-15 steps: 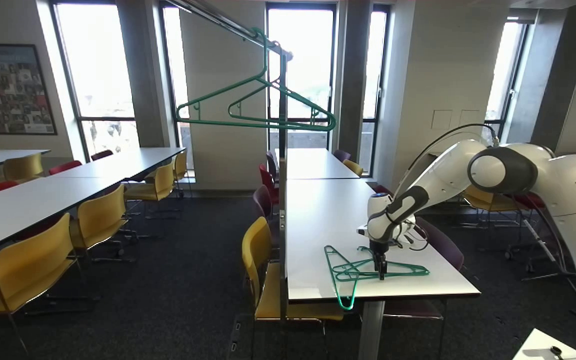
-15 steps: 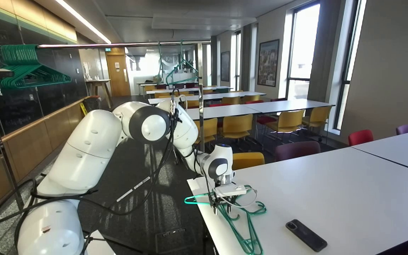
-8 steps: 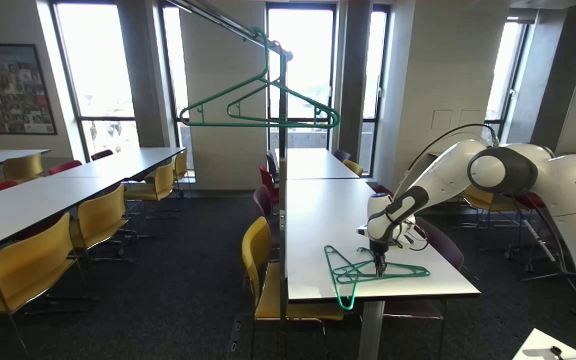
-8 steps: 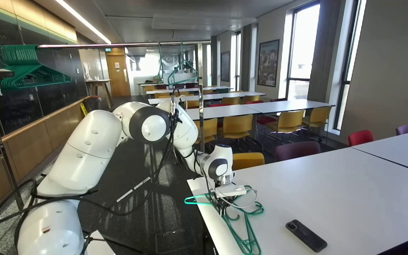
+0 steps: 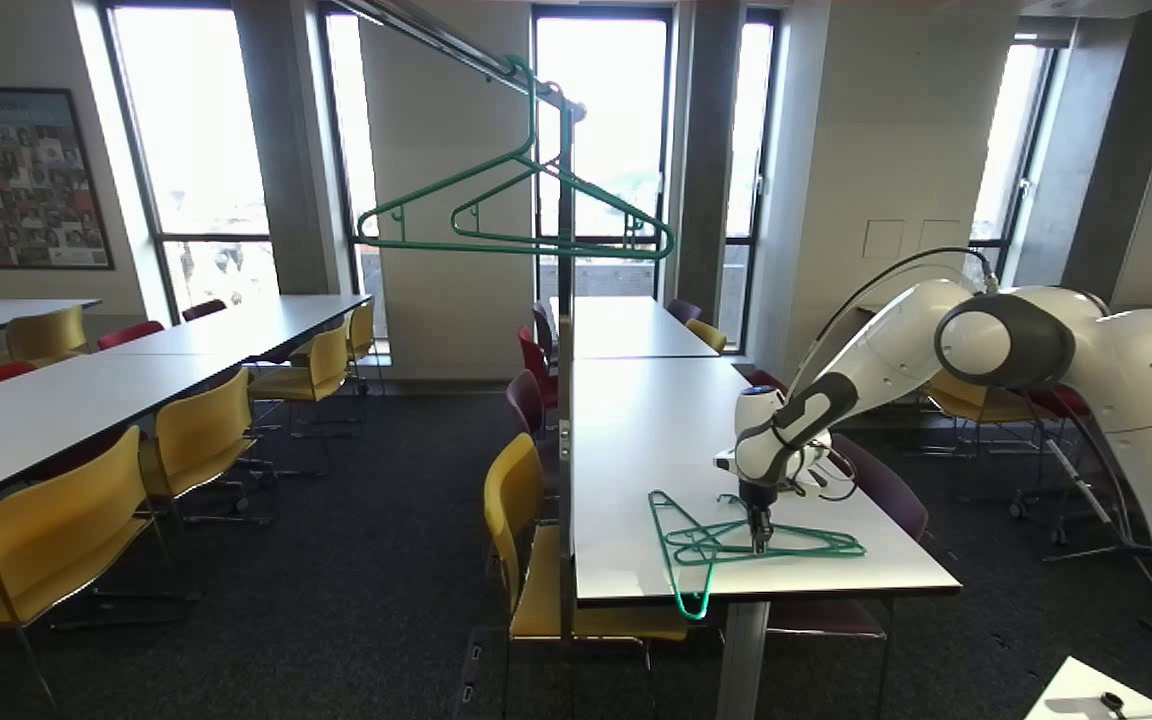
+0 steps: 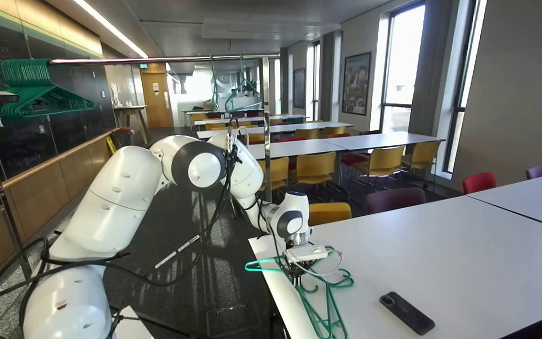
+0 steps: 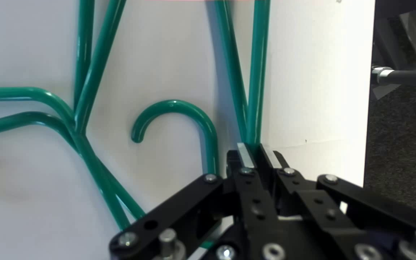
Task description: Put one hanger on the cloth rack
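The gripper (image 7: 257,154) pinches a green hanger (image 7: 259,65) — long axis along the edge of the table (image 7: 320,90); hook pointing inward.

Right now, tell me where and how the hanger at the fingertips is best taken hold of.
I'd take the hanger by its straight bar near the edge of the table, from above, jaws across it: the bar is slim and lies roughly flat, while the hook beside it curves. The gripper points down there, closed on it; a second bar meets it, so both may be caught.
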`<state>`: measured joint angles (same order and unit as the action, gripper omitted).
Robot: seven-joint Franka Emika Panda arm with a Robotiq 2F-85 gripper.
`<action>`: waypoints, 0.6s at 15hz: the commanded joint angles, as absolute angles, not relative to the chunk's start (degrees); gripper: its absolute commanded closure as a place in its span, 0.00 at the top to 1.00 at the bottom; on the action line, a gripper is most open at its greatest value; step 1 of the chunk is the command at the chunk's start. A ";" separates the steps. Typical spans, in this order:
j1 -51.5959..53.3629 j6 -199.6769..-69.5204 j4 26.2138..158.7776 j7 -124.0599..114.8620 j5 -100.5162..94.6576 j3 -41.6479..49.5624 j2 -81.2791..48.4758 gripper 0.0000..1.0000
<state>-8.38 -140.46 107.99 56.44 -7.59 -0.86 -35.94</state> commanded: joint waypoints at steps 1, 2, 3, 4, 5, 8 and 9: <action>-6.77 -146.14 111.81 52.11 -12.01 1.14 -32.65 0.02; -6.21 -147.70 112.96 50.73 -13.61 1.74 -31.73 0.02; -5.58 -149.32 114.02 49.23 -15.46 2.46 -30.94 0.02; -4.59 -151.02 115.30 47.29 -17.63 3.51 -29.96 0.02; -3.71 -152.31 116.19 45.49 -19.73 4.41 -29.38 0.02; -1.92 -153.08 117.46 41.06 -24.90 6.03 -28.21 0.02; -1.59 -152.41 117.46 39.99 -26.06 6.14 -28.00 0.02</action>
<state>-3.33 -151.26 113.51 43.83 -21.86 4.44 -31.96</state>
